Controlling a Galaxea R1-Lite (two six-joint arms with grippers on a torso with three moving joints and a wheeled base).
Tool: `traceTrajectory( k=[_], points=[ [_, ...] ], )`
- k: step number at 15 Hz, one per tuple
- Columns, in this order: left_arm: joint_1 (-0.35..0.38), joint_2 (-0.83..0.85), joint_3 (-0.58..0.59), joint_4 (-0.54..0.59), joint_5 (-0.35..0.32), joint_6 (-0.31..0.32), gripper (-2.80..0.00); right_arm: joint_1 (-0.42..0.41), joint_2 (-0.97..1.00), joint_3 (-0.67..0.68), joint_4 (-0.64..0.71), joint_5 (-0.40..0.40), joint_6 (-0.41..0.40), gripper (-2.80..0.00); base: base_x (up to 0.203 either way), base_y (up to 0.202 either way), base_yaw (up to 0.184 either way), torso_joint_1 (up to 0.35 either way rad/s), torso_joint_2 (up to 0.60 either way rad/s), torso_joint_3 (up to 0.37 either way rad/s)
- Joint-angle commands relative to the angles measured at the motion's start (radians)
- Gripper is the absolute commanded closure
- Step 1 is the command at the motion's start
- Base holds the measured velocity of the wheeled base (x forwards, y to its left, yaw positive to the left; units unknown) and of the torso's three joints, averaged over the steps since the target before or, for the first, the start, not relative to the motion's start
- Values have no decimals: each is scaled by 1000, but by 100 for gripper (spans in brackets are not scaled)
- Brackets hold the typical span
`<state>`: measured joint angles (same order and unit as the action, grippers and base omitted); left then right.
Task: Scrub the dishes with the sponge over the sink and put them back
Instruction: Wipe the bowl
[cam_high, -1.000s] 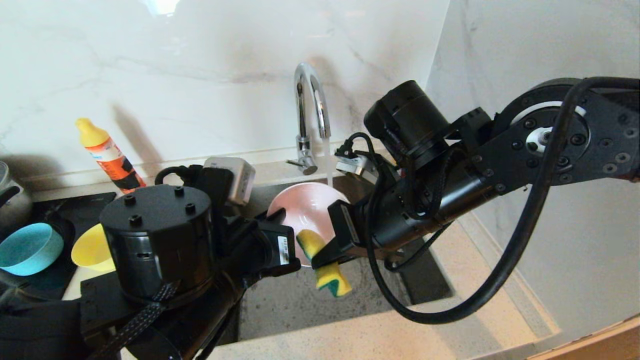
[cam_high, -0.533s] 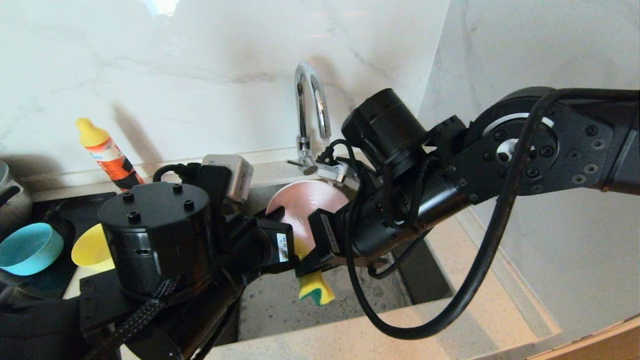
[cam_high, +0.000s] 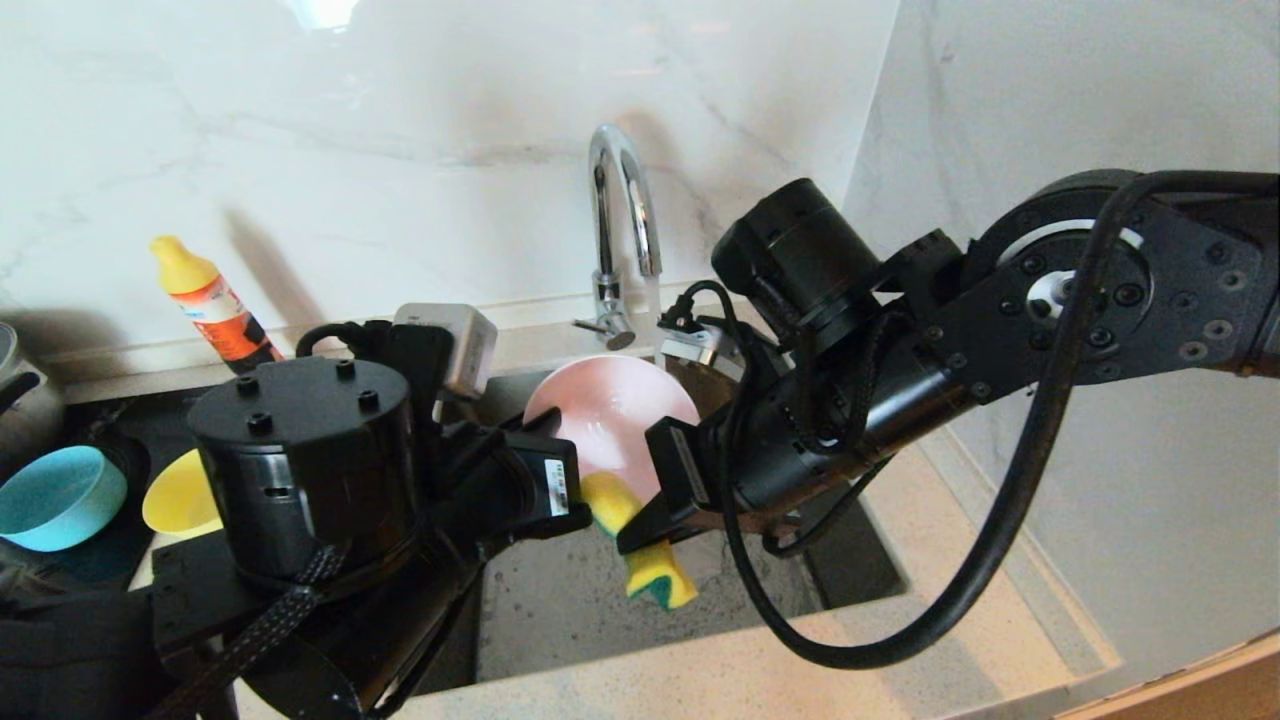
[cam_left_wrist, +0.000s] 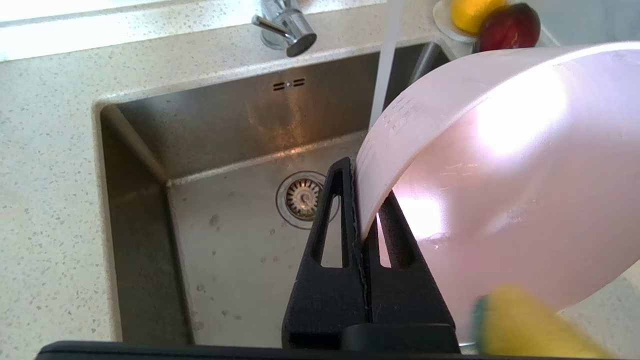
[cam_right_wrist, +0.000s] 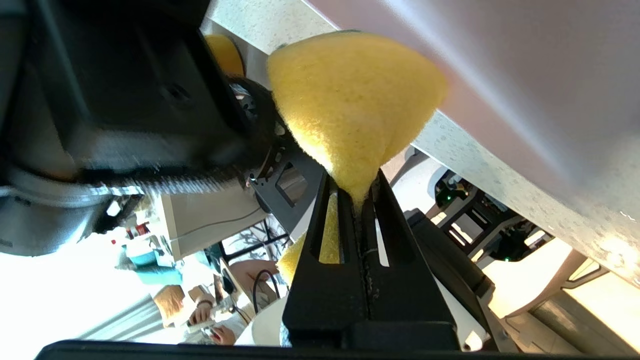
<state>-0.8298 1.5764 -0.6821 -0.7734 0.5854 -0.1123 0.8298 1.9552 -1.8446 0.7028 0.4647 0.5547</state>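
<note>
The left gripper (cam_left_wrist: 361, 220) has its fingers (cam_left_wrist: 327, 235) closed on the rim of the pale pink bowl (cam_high: 610, 415), holding it tilted on edge above the sink (cam_high: 590, 610). The right gripper (cam_right_wrist: 356, 210) has its fingers (cam_right_wrist: 395, 240) clamped on the sponge (cam_high: 640, 545), pinching it at mid-length; in the left wrist view the yellow foam overlaps the bowl's lower edge, though contact cannot be confirmed. From the pink bowl, the faucet (cam_high: 620, 230) stands at 12 o'clock, and a stream of water (cam_left_wrist: 387, 60) falls behind the bowl rim. The drain strainer (cam_left_wrist: 302, 197) lies in the basin floor below the left fingers. In the head view, the yellow bowl (cam_high: 180, 495) and light blue bowl (cam_high: 60, 497) sit at 9 o'clock on the surface (cam_high: 700, 670), well apart from the sink. An orange bottle (cam_high: 215, 310) stands at 10 o'clock against the wall.
</note>
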Motion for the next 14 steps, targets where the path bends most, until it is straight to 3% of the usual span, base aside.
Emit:
traceTrajectory(
  k=[1, 9, 14],
  points=[
    [3, -4, 1, -3, 4, -1, 0, -11, -38, 25, 4, 3, 4, 0, 0, 0, 0, 0, 0, 0],
    [5, -6, 12, -3, 2, -1, 0, -69, -84, 37, 4, 3, -16, 0, 0, 0, 0, 0, 0, 0],
    [5, -1, 34, -7, 1, -1, 0, -74, -87, -24, 3, 3, -18, 0, 0, 0, 0, 0, 0, 0]
  ],
)
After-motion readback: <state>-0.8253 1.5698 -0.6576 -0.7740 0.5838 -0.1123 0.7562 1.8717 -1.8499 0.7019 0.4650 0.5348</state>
